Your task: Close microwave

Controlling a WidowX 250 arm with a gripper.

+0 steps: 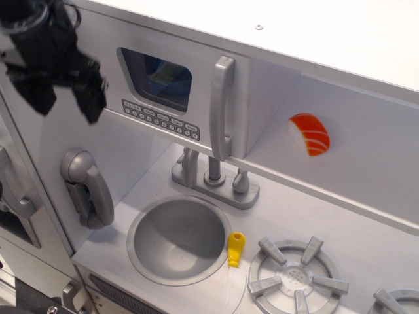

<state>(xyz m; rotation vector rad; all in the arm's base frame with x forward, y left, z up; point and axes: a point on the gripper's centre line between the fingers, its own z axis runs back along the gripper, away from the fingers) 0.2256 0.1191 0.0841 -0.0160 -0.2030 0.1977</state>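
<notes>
The microwave (167, 91) is sitting at the upper left of the toy kitchen, above the faucet (213, 176), and its white door is lying flush with the cabinet front, shut. The door's small dark window (157, 78) is showing something blue behind it. The grey button row (160, 120) is running beneath the window, and the tall grey handle (220, 108) is standing upright at the door's right edge.

The black tool (62, 98) is hanging at the upper left, apart from the door and to the left of the window. Its two fingers (88, 98) are pointing downward with a gap between them, released and grasping nothing.

To the right of the microwave, an orange sushi piece (309, 134) is resting in the doorless white compartment. On the worktop (314, 216), the round sink (178, 239) is lying below the faucet, a small yellow item (236, 248) is lying just beside the sink's right rim, and a grey burner (296, 278) is sitting near it. A grey toy phone (86, 186) is hanging on the left wall.
</notes>
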